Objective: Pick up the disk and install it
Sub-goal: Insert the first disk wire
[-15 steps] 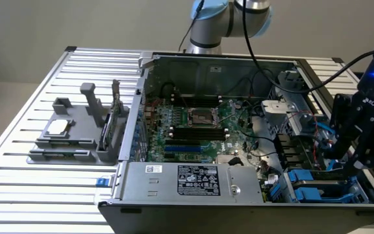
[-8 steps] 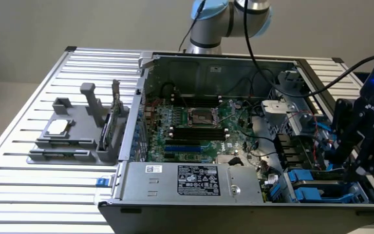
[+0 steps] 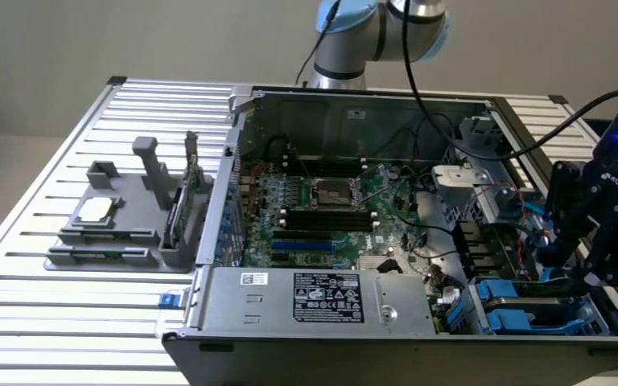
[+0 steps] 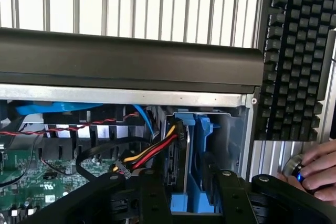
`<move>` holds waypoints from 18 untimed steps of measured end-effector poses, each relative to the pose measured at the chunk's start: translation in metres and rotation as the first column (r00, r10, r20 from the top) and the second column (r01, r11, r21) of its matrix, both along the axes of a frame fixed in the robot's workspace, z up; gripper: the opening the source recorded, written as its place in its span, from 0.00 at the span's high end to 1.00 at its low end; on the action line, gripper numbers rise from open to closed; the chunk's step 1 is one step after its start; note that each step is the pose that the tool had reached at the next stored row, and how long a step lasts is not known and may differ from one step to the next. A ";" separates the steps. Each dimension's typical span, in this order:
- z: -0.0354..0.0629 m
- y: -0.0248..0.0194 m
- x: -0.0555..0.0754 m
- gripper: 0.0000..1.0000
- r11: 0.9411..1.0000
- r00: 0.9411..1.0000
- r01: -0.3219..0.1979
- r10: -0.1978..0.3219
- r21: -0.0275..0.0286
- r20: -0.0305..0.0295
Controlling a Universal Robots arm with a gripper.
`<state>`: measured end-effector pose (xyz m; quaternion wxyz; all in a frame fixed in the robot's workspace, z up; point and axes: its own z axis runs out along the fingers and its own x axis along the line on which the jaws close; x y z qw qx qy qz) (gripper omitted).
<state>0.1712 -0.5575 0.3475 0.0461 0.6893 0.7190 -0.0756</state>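
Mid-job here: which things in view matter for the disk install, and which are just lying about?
Job: disk in its blue frame, standing in the computer case's corner bay; open gripper close to it.
Lying about: keyboard; grey holder with small chip; a person's hand near the keyboard.

I get one robot arm [image 3: 379, 32], one gripper [image 4: 187, 182], one open computer case [image 3: 373, 112] on one slatted table [image 3: 62, 322], one motherboard [image 3: 389, 213] with one CPU socket [image 3: 327, 191], one power supply box [image 3: 309, 297], one disk [image 4: 178, 166] in a blue carrier as far as I can make out, one grey holder [image 3: 126, 241] with one chip [image 3: 96, 210] on it, one keyboard [image 4: 296, 56], and one person's hand [image 4: 317, 171].
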 end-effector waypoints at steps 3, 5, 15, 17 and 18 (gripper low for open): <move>0.0000 -0.0017 0.002 0.58 1.000 1.000 -0.003 0.003 0.002 0.000; 0.0000 -0.0021 0.002 0.58 1.000 1.000 -0.008 0.008 0.006 0.000; -0.0002 -0.0081 0.002 0.58 0.998 0.999 -0.036 0.036 0.045 -0.001; -0.0001 -0.0119 0.002 0.58 0.998 0.999 -0.036 0.036 0.046 -0.001; -0.0001 -0.0129 0.002 0.58 0.998 0.999 -0.036 0.036 0.048 -0.001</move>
